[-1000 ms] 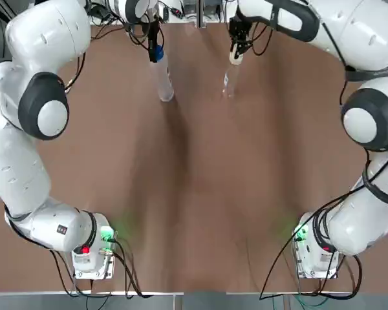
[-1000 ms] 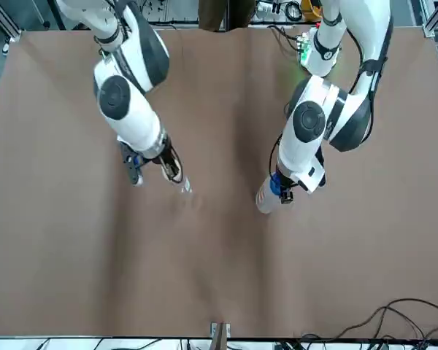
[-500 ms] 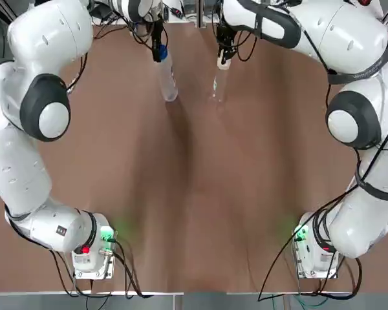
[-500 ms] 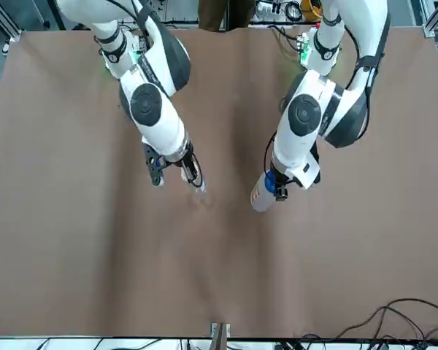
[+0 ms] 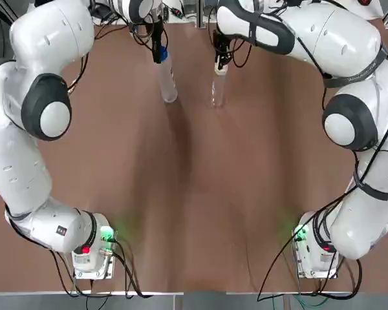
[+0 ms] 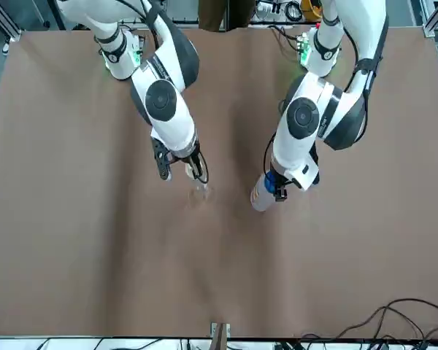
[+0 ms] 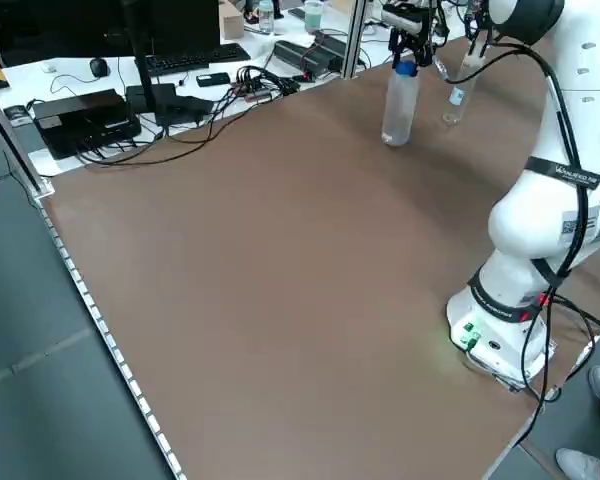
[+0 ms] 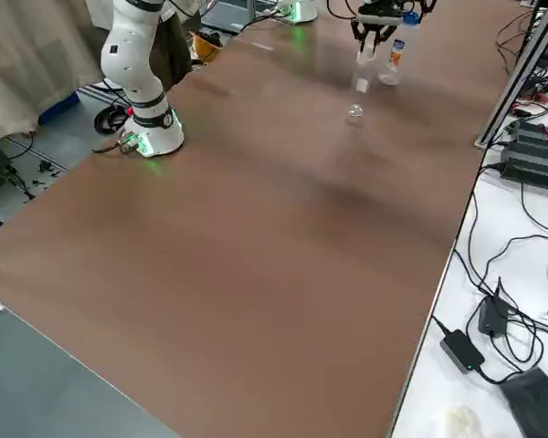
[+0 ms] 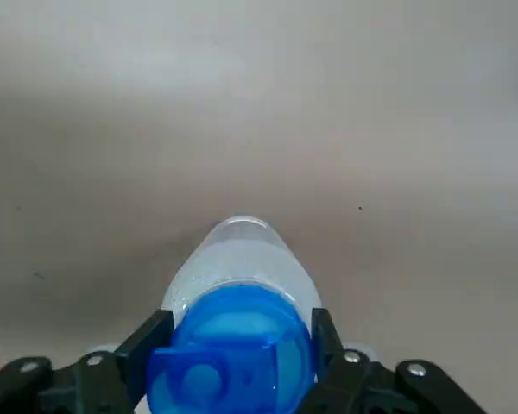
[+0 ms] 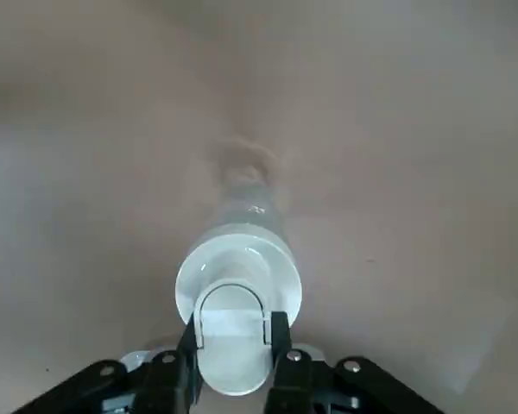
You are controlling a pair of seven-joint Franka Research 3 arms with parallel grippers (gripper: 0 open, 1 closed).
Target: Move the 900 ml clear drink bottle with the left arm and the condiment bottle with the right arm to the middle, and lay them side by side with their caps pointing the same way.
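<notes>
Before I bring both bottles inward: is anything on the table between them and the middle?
Nothing visible. The left gripper is shut on the clear drink bottle, the right gripper on the condiment bottle. Only bare table shows between the two bottles and toward the middle.

The brown table (image 5: 194, 194) is carrying the left arm's base (image 5: 90, 250) and the right arm's base (image 5: 317, 252) along its near edge. The drink bottle (image 5: 167, 81) and the condiment bottle (image 5: 218, 90) are standing apart at its far middle, though contact with the table is unclear.

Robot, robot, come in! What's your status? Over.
Left gripper shut on drink bottle at blue cap. Right gripper shut on condiment bottle at white cap. Both upright, apart, not laid down yet. Nothing between them.
</notes>
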